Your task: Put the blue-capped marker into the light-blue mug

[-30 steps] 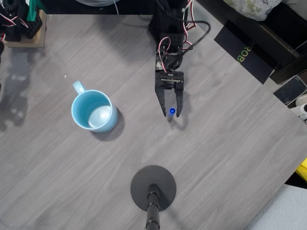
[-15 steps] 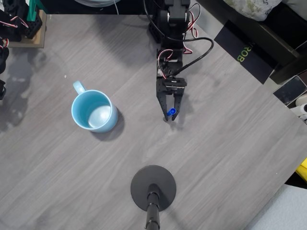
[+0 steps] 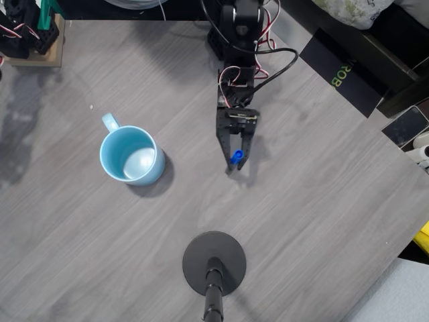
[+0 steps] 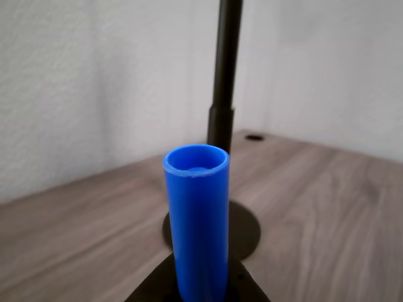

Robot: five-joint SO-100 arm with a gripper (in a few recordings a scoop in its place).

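Arm: black, seen in the overhead view reaching down the frame from its base at the upper centre edge of the table (image 3: 322, 221), red and white wires looped along its upper links, a black cable curving off to the right. Gripper (image 3: 235, 161): pointing toward the lower edge of the frame, just right of centre, jaws drawn close together and clamped on the blue-capped marker (image 3: 235, 157), whose blue cap shows between the fingertips. In the wrist view the blue-capped marker (image 4: 197, 220) stands upright at lower centre, open end of the cap facing up, its lower part seated in the dark gripper body at the bottom edge; whether its tip touches the table cannot be told. Light-blue mug (image 3: 131, 155): upright on the table at centre left, well apart from the gripper, mouth open upward, loop handle pointing to the upper left. Black round stand base (image 3: 214, 263): at lower centre, below the gripper and apart from it, its pole running off the bottom edge; in the wrist view the same pole (image 4: 224, 75) rises behind the marker against a white wall. Open room: bare grey wood-grain surface lies between the gripper and the mug, and across the lower left. Edges: the table's right edge runs diagonally from upper right to lower right, with a black box (image 3: 348, 70) just beyond it; a small wooden block (image 3: 40, 57) sits at the upper left corner.
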